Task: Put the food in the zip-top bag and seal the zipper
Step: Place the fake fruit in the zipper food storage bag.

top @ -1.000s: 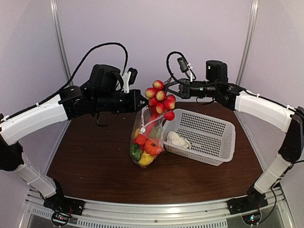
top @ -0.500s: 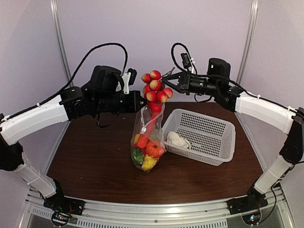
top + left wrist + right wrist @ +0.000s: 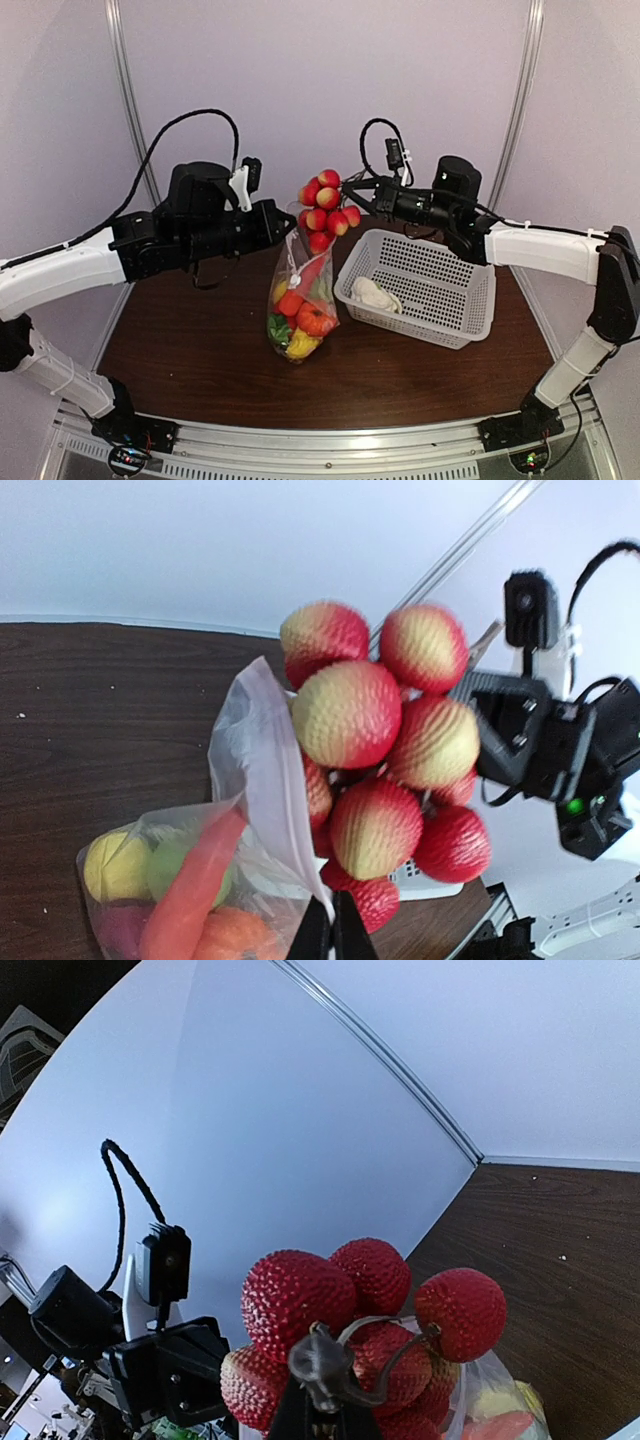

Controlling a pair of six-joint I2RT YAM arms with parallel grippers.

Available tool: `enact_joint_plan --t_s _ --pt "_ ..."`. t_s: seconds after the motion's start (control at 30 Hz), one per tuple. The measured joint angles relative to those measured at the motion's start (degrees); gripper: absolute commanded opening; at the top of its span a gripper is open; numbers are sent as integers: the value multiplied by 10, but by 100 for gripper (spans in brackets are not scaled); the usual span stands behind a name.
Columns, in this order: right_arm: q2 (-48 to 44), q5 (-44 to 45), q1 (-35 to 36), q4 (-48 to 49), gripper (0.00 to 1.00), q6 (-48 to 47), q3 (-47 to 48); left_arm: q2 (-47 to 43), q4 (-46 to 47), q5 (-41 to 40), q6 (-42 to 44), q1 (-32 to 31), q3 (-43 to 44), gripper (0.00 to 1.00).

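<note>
A bunch of red strawberries (image 3: 325,205) hangs by its dark stem (image 3: 330,1360) from my right gripper (image 3: 345,188), which is shut on that stem. The bunch sits right at the open mouth of the clear zip-top bag (image 3: 300,300), its lowest berries beside the rim. My left gripper (image 3: 332,932) is shut on the bag's mouth edge, where the pale zipper strip (image 3: 285,810) runs, and holds the bag upright on the table. Inside the bag lie other food pieces: a yellow lemon (image 3: 115,865), a red pepper (image 3: 190,880) and an orange piece (image 3: 315,318).
A white mesh basket (image 3: 425,328) stands right of the bag with a white cauliflower (image 3: 372,293) in it. Brown table (image 3: 180,340) lies left and in front of the bag. Both arms meet above the bag, close together.
The strawberry bunch rose, shifted left and came down at the bag's mouth. My left arm dropped lower and drew left, and the bag moved slightly left with it.
</note>
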Motion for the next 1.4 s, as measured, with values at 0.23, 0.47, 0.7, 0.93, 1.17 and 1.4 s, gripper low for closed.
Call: enact_joint_plan --t_s 0.23,0.47,0.7,0.93,1.17,1.4 --pt "16 10 38 83 0 4 -70 -34 49 -14 -60 0 -35 0" --pt "16 26 69 1 0 -71 -2 -20 66 -16 -75 -1 -35 0" --pt "14 43 119 -124 0 -154 11 -16 51 -51 -52 -1 -35 0" --pt "20 60 143 -193 0 -199 30 -20 23 -53 -14 -2 -23 0" --pt "74 68 143 -210 0 -209 72 -7 -8 2 17 -3 19 0" --pt "114 94 134 -198 0 -171 73 24 -30 38 30 -9 29 0"
